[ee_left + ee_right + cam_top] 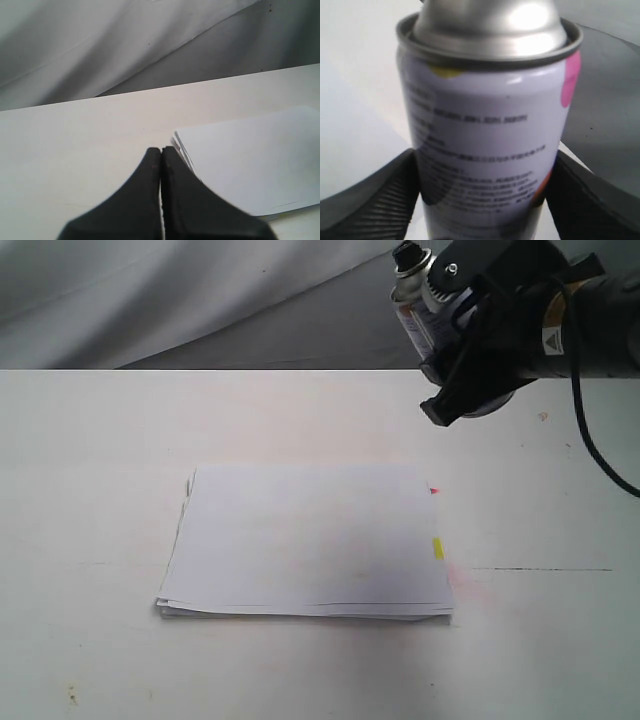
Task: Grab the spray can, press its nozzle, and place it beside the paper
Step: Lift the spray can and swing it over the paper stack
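The spray can [418, 312] is held up in the air at the back right, tilted, with its black nozzle [406, 257] on top. My right gripper [447, 350] is shut on its body. In the right wrist view the can [485, 145] fills the frame between the two black fingers [372, 200], its silver dome at the frame's upper edge and the nozzle out of sight. The paper [310, 540] lies flat mid-table, with a red and a yellow tab on its right side. My left gripper [161, 152] is shut and empty, well above the table and pointing nearly level.
The white table [90, 440] ends at the back against a draped grey cloth [200, 290]. A thin dark line [540, 569] and a faint pink stain [465, 585] mark the table to the right of the paper. The right arm's black cable [595, 450] hangs over the right side.
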Controlling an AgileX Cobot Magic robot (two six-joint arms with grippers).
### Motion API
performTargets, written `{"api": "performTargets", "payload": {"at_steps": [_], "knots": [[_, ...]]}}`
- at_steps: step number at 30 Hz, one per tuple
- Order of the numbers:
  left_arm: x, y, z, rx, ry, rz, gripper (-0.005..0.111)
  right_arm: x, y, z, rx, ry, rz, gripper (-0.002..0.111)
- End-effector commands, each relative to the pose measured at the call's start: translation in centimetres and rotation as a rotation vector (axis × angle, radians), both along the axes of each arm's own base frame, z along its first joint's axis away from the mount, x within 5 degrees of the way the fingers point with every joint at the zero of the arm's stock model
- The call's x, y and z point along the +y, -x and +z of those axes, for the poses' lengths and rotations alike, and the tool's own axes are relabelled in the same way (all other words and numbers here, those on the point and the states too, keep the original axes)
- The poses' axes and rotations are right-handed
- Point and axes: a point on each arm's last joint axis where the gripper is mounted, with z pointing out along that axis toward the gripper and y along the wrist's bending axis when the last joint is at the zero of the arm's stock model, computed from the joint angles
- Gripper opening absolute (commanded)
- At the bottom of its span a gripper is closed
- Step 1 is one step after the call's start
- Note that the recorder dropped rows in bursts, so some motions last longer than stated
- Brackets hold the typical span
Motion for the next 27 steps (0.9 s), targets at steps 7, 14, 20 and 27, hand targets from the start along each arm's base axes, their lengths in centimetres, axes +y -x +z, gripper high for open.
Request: {"api": "performTargets", "payload": {"at_steps": [7, 14, 20, 27], "knots": [[0.0, 0.0, 0.0, -0.008, 0.009, -0.002, 0.000, -1.3, -0.2, 0.3, -0.182, 0.077, -0.096, 0.000], [0.0, 0.0, 0.0, -0.008, 0.009, -0.002, 0.000, -0.2, 0.1, -2.7, -0.234, 0.247, -0.121, 0.000], [0.0, 0.0, 0.0, -0.009, 0.007, -0.003, 0.000, 2.6, -0.2, -6.5, -0.180, 0.372, -0.075, 0.000], [0.0, 0.0, 0.0, -0.009, 0.007, -0.003, 0.000, 4.6, -0.5, -11.9, -0.123, 0.550, -0.088, 0.000]]}}
